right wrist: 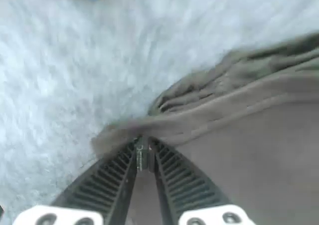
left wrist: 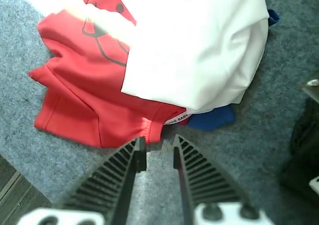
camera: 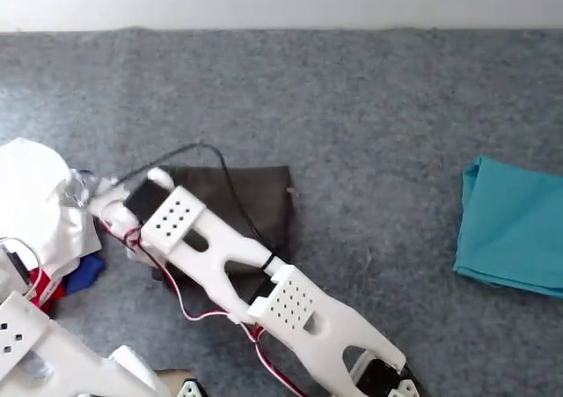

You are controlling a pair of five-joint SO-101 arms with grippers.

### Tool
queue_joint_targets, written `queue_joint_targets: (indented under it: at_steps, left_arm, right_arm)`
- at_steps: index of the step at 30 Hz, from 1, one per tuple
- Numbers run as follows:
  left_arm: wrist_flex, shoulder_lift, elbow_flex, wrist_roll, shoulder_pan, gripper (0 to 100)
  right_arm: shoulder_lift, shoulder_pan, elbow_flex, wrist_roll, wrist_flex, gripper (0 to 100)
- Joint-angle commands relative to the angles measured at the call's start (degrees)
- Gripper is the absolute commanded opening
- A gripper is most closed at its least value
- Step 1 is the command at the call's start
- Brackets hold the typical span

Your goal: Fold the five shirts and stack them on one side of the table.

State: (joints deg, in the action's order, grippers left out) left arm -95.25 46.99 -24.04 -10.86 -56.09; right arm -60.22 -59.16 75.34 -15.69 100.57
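Brown shirt (right wrist: 239, 150) edge pinched in right tool (right wrist: 143, 154), left tool (left wrist: 159, 152) slightly parted, empty, beside red shirt (left wrist: 84, 105)

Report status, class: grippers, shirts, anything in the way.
Right gripper shut on brown shirt edge. Left gripper open by red shirt. White shirt lies over red shirt.

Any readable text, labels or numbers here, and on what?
A white tag where the red shirt meets the white shirt: small print, too small to read.
The red shirt's dark line drawing: a graphic, no letters.
No text seen on the brown shirt or the teal shirt.
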Motion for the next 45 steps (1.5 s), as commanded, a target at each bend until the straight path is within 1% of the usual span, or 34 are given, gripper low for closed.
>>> queue_joint_targets:
  at_steps: [1,3,5,6,10,13,15,18,21,25,28,31,37,42,43,45]
  left_arm:
    - [-0.09,0.44,2.68,0.35,-0.26,10]
    - [0.09,0.44,2.68,0.35,-0.18,10]
    - [0.09,0.44,2.68,0.35,-0.09,10]
    - [0.09,0.44,2.68,0.35,0.0,10]
    - [0.09,0.35,2.68,0.35,0.09,10]
    - [0.09,0.35,2.68,0.26,0.09,10]
    - [0.18,0.35,2.68,0.26,0.09,10]
    - [0.18,0.35,2.59,0.26,0.09,10]
    - [0.88,0.35,2.33,0.26,0.09,10]
    - [0.97,0.35,2.33,0.26,0.09,10]
    - [0.97,0.35,2.33,0.26,0.09,10]
    - [0.97,0.35,2.33,0.26,0.09,10]
    - [0.97,0.35,2.33,0.26,0.09,10]
    - [0.97,0.35,2.33,0.26,0.09,10]
    - [0.97,0.35,2.33,0.26,0.09,10]
    - [0.97,0.35,2.42,0.26,0.09,10]
  right_arm:
    - [1.54,3.12,12.31,0.7,2.59,1.3]
    - [3.47,4.97,13.45,0.7,2.59,2.1]
    - [6.29,7.16,10.81,0.97,2.59,6.2]
    - [8.13,8.31,8.88,2.29,2.59,8.5]
    - [18.33,12.79,-1.58,13.45,2.51,15.1]
    - [26.24,13.85,-12.92,25.23,2.51,20.6]
    - [31.78,14.55,-22.15,31.12,2.51,26.2]
    - [39.08,14.73,-36.92,32.53,2.51,33.9]
    - [43.91,14.64,-48.88,35.96,2.33,38.0]
    - [42.68,14.64,-56.0,42.2,2.15,41.7]
    - [37.67,14.73,-56.09,44.04,2.07,43.5]
    - [32.4,14.81,-56.09,44.31,0.04,43.6]
    - [25.1,14.81,-56.09,44.31,-10.24,43.4]
    - [20.7,15.43,-56.09,44.13,-14.55,43.1]
    - [19.74,15.87,-56.09,44.04,-14.64,41.8]
    - [18.33,16.75,-56.09,42.99,-14.64,36.0]
